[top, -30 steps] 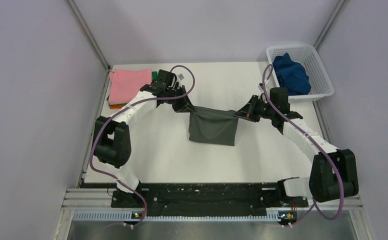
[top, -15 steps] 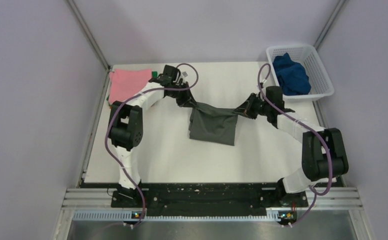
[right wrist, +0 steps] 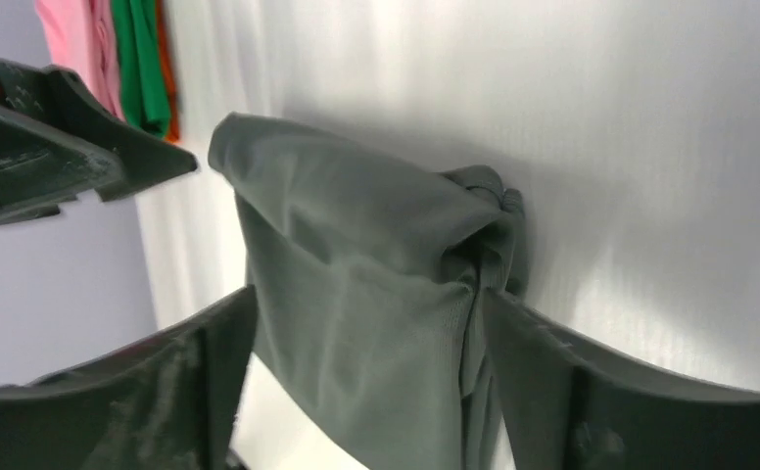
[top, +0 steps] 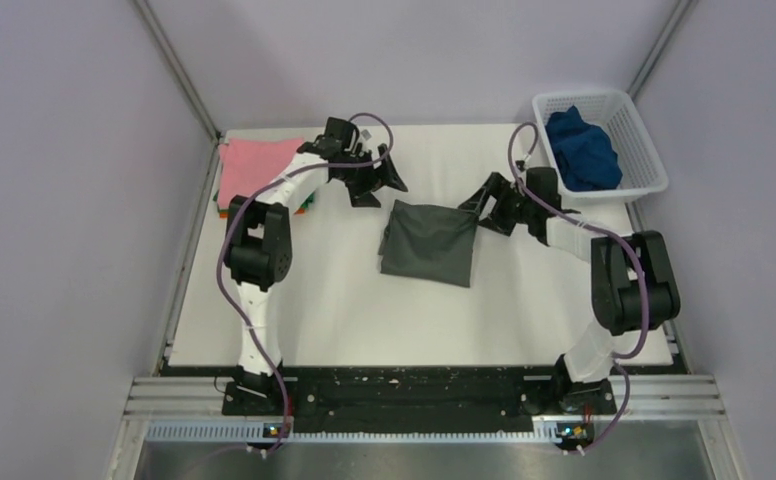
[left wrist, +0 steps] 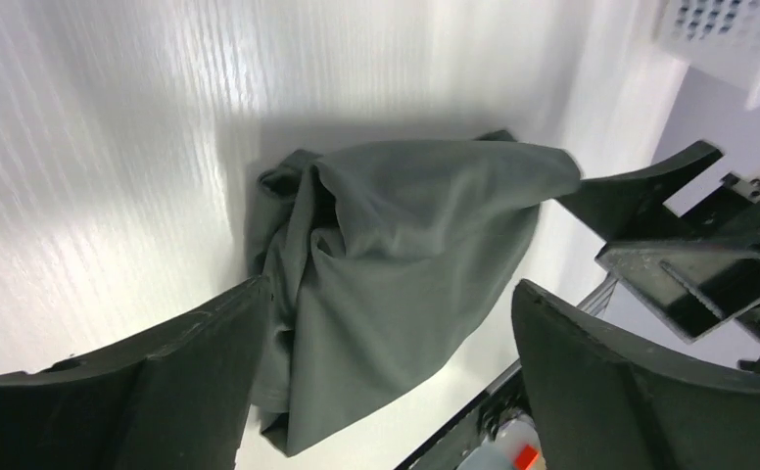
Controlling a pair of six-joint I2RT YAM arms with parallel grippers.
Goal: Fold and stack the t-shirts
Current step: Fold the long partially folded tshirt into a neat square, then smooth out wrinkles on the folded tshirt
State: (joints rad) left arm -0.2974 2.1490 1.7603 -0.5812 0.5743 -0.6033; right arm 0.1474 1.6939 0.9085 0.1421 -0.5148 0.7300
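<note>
The left arm [top: 254,250] is built of slim white links joined by bulky black rounded joint housings, and the right arm [top: 634,285] has the same white-and-black build. A thin purple cable [top: 372,116] loops along the left one, and a second purple cable [top: 511,155] runs along the right. The left gripper [left wrist: 388,292] has broad, matte black, wedge-shaped fingers [left wrist: 161,392]. The right gripper [right wrist: 368,294] has the same kind, greyed by glare.

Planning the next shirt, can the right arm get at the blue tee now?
Probably yes: the right gripper is open and holds nothing, the blue tee lies uncovered in the open-topped basket beside that arm, and nothing stands between them.
</note>
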